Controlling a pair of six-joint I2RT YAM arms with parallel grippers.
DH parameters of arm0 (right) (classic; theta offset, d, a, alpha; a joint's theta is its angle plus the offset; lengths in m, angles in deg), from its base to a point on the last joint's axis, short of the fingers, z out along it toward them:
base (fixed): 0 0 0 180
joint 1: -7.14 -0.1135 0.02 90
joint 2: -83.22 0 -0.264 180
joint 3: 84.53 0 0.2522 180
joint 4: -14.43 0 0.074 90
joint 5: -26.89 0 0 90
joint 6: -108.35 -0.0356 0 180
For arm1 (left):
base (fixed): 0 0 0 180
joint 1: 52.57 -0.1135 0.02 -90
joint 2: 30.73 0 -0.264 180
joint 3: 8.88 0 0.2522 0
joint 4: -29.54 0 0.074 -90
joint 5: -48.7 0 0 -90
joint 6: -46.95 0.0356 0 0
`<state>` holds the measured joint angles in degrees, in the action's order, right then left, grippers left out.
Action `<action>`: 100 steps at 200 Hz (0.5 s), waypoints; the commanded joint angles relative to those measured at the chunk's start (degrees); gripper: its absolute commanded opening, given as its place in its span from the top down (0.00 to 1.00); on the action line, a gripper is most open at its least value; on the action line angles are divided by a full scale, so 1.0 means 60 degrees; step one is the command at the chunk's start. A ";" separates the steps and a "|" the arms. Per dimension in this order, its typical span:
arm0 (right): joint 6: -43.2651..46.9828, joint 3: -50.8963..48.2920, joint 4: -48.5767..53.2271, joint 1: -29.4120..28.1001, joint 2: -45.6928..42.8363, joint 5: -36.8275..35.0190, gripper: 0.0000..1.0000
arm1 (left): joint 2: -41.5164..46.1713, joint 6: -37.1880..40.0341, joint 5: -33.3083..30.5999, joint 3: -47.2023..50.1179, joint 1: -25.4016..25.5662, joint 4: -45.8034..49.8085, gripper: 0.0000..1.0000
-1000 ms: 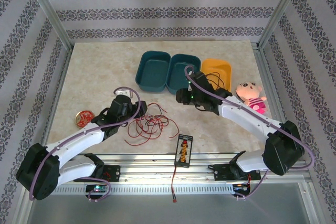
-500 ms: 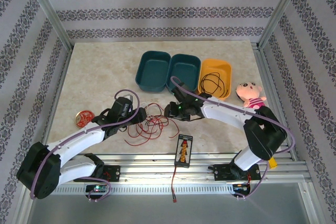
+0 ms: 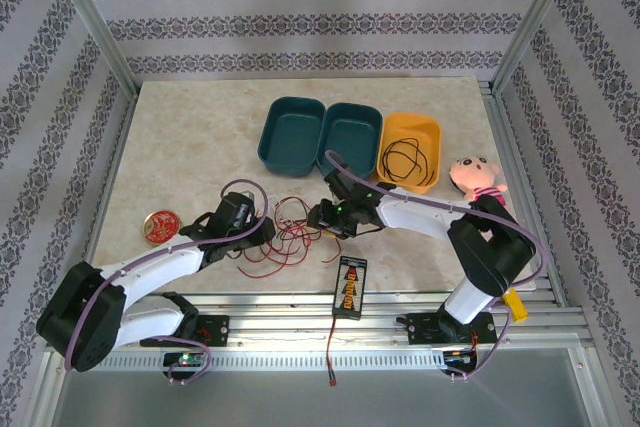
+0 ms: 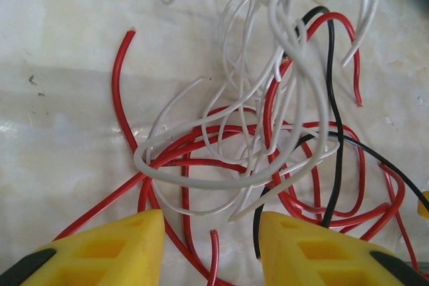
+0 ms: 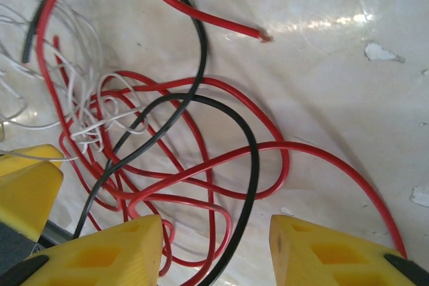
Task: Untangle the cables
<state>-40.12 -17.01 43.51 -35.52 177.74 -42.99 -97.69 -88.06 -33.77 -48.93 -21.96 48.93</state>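
Left hand and right hand face each other low over the pale surface, each with its yellow fingers spread and nothing pinched. The cables lie as one loose tangle between them, in the lower middle of the top view. That is the relation that counts: the heap stretches left to right from one hand to the other, so neither arm is clearly nearer (the left sits at its left edge, the right at its upper right edge). From the left wrist, the left hand looks up the frame into the heap. The red wire sprawls widest, the white wire bunches at centre and top, and the black wire runs from the gap between the fingers up the right side. From the right wrist, the right hand straddles a black loop and red strands. A separate black coil rests in the orange bin, upper right. Smallest, a cut red end points free at upper right, probably the easiest start.
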 commanded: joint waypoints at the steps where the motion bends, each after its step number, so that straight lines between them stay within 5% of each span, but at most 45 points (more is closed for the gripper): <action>1: -0.0344 -0.0130 -0.0377 -0.0174 0.0136 0.0217 0.54 | -0.0092 -0.0100 0.0121 0.0110 -0.0158 -0.0410 0.61; 59: -0.0973 -0.0431 -0.2145 -0.0208 0.0610 0.0631 0.63 | -0.0393 -0.0145 0.0219 0.0204 -0.0160 -0.0840 0.68; 100: -0.1329 -0.0320 -0.3487 -0.0211 0.1039 0.0933 0.89 | -0.0719 -0.0216 0.0221 0.0211 -0.0154 -0.1268 0.76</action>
<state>-46.42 -19.17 29.34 -36.26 182.66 -39.32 -100.88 -88.61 -32.68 -48.23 -21.96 44.58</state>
